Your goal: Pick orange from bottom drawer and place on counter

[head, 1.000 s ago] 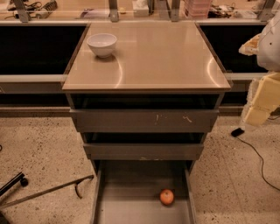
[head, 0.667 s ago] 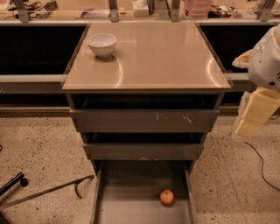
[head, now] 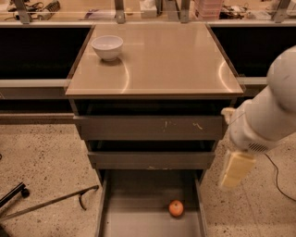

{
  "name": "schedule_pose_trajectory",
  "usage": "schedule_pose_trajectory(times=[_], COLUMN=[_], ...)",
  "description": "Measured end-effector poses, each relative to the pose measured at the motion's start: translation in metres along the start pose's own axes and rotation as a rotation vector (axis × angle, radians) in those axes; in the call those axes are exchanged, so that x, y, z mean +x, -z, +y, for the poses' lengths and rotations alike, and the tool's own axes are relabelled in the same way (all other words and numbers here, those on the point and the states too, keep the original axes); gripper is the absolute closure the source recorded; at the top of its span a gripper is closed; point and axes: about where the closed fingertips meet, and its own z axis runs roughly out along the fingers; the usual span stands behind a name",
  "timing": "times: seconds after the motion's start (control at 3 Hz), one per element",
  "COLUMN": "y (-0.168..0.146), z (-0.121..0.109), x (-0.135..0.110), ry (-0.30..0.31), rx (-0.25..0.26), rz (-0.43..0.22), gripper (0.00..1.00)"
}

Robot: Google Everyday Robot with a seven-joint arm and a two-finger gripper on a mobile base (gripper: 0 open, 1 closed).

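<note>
The orange lies on the grey floor of the pulled-out bottom drawer, near its right wall. The beige counter tops the grey cabinet. My gripper hangs from the white arm at the right, outside the drawer, above and to the right of the orange, level with the middle drawer. It holds nothing that I can see.
A white bowl stands at the counter's back left. Two upper drawers stick out slightly. A cluttered ledge with metal posts runs behind. A black bar lies on the floor at left, a cable at right.
My arm has swung in from the right edge, leftward and downward, bringing the gripper lower and closer to the cabinet's right side. The orange and bowl have not moved.
</note>
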Motion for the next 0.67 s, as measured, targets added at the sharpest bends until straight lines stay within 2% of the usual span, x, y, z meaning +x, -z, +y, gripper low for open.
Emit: schedule_pose_trajectory(times=[0.33,0.67], y=[-0.085,-0.099], z=[0.037,0.059], x=[0.020,0.033], ry=[0.004,0.005], rx=[-0.072,-0.110], rz=[0.048,0.073], gripper=[0.00,0.00])
